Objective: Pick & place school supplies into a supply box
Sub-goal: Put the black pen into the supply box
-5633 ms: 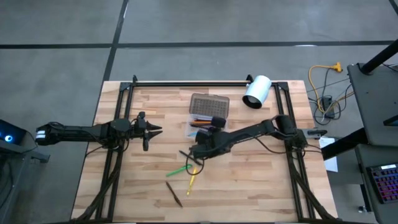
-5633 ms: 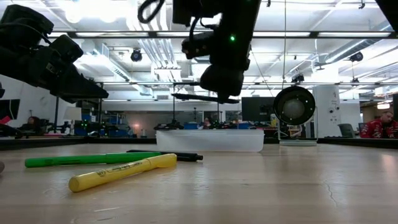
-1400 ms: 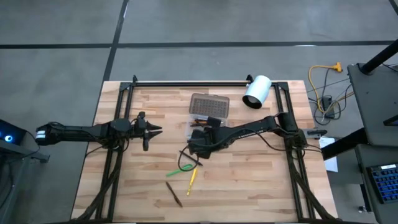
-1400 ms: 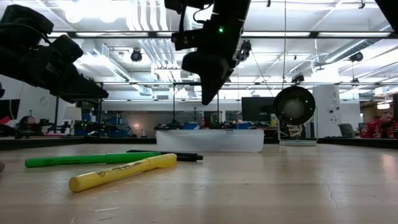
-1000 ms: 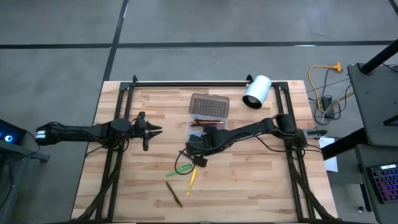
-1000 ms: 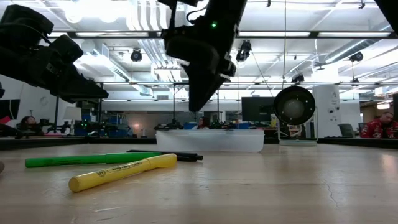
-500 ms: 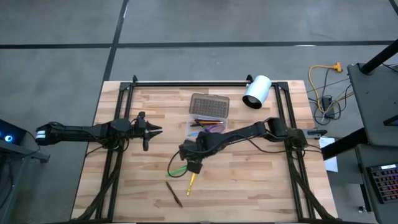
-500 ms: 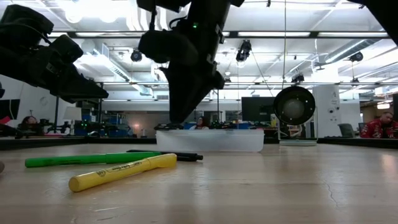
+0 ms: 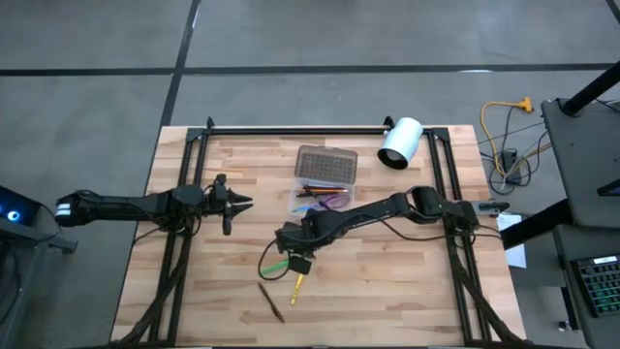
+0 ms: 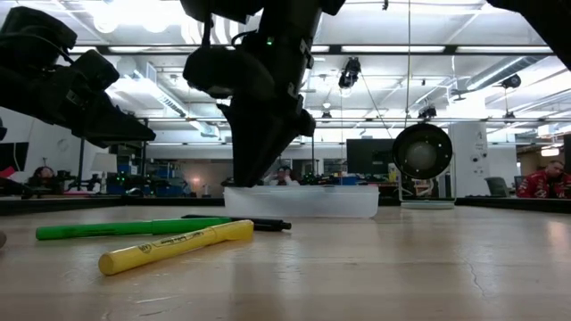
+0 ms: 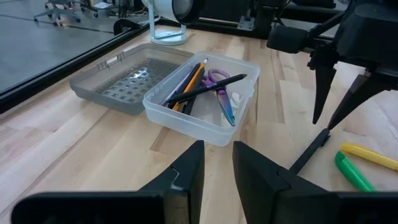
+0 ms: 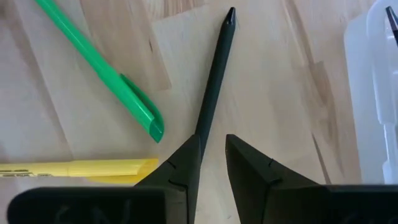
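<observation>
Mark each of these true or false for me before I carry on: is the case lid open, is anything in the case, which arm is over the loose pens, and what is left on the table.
1. The supply box has its lid open. True.
2. The box is empty. False: the purple-handled scissors and several pencils lie inside.
3. The right gripper is down over the black pen, fingers a little apart. True.
4. The left gripper is over the loose pens. False: it waits at the table's left side, away from them.
5. The green pen and yellow pen lie on the table. True.
6. The white cylinder sits inside the box. False: it is at the table's far edge.
</observation>
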Controlling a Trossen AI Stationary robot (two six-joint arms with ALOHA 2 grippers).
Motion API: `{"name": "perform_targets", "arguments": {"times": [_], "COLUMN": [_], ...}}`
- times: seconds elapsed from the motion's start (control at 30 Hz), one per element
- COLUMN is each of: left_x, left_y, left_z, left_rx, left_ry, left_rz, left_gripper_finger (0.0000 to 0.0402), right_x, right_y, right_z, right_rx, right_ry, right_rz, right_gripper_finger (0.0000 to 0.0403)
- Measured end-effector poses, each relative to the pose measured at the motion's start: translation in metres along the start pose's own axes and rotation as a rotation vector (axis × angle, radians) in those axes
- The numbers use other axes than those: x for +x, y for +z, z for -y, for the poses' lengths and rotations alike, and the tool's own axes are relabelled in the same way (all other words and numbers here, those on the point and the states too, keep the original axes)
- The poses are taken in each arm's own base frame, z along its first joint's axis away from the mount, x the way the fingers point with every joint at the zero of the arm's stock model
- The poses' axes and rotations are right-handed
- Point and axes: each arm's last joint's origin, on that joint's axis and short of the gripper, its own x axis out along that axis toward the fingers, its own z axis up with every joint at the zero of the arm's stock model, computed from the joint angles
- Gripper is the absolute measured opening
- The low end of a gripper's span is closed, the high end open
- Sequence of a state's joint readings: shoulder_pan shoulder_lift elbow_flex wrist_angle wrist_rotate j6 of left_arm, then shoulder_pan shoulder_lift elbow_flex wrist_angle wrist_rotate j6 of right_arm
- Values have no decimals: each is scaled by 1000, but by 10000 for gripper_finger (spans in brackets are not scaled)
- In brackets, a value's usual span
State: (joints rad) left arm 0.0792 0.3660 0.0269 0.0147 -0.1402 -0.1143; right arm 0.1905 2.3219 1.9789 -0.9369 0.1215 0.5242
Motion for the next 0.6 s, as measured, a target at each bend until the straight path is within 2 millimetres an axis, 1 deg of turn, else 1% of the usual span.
{"name": "perform_targets", "arguments": {"times": [0.33,0.5,0.6], "left_x": [0,0,0], "left_y": [0,0,0], "left_z": [0,0,0], "left_rx": [0,0,0], "left_ry": [0,0,0], "left_rz": [0,0,0], "left_gripper_finger": [69,69,69], "right_x": [1,11,15], "right_y": [-1,-1,0], "right_z": [1,0,-2], "right_rx": [0,-1,0], "right_ry": [-9,-11,17], "right_rz": [1,-4,-6], "right_gripper_finger": [70,70,71]}}
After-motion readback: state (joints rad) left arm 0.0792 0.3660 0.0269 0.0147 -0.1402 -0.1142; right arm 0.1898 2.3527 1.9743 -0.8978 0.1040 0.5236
